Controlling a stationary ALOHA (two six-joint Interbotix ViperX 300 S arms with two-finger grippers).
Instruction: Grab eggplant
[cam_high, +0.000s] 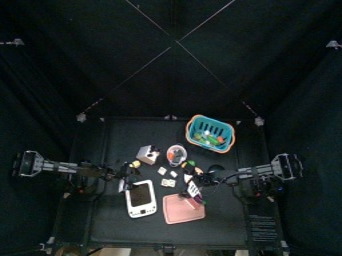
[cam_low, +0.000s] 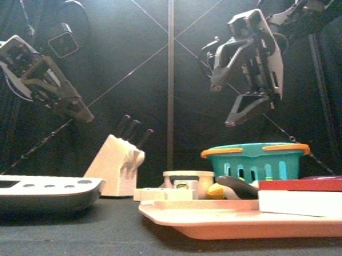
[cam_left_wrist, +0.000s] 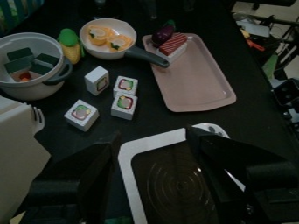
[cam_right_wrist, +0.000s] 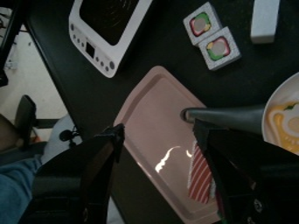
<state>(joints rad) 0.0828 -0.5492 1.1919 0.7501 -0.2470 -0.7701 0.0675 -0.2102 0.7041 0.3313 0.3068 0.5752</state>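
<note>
The eggplant (cam_left_wrist: 167, 28) is a small dark purple shape at the far end of the pink tray (cam_left_wrist: 198, 83), behind a red striped block (cam_left_wrist: 173, 45). My left gripper (cam_left_wrist: 158, 154) hangs open above a white cooktop (cam_left_wrist: 176, 179), well short of the eggplant. The right gripper (cam_right_wrist: 156, 136) is wide open over the pink tray (cam_right_wrist: 152, 131), near a pan's grey handle (cam_right_wrist: 233, 116) and the red striped block (cam_right_wrist: 201, 179). The eggplant does not show in the right wrist view. In the front view both grippers, left (cam_low: 63, 98) and right (cam_low: 249, 92), hang high above the table.
A pan with orange pieces (cam_left_wrist: 107, 37), a yellow corn cob (cam_left_wrist: 70, 44), a basket of toys (cam_left_wrist: 30, 59) and several small printed cubes (cam_left_wrist: 97, 80) lie beyond the cooktop. A knife block (cam_low: 114, 163) and a teal basket (cam_low: 254, 160) stand at the back.
</note>
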